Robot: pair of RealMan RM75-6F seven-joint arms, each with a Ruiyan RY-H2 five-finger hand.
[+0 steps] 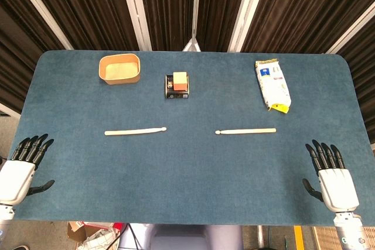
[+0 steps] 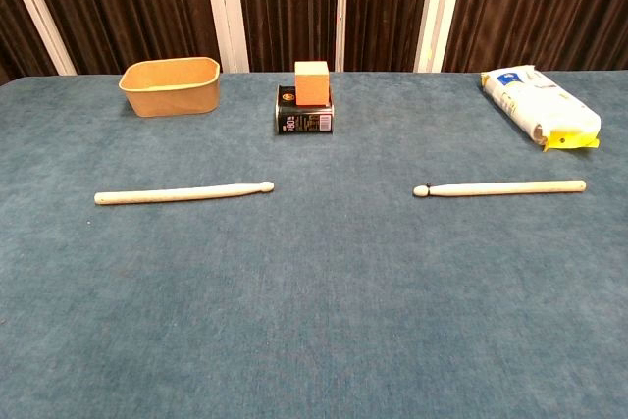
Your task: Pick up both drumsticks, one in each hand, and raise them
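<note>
Blue felt covers your counter (image 1: 187,191) from edge to edge, with dark curtains (image 1: 170,4) and pale upright strips (image 1: 133,4) behind it. Along the far side you have a white packet (image 1: 272,84) to the right, a tan tub (image 1: 119,68) to the left, and an orange block (image 1: 180,80) on a dark box (image 1: 176,92) between them. Nearer you, the left drumstick (image 1: 135,131) and right drumstick (image 1: 245,131) lie flat in one line, tips facing inward, well apart. Your left hand (image 1: 20,171) and right hand (image 1: 331,177) hover over the near corners, fingers (image 1: 324,155) spread, holding nothing.
</note>
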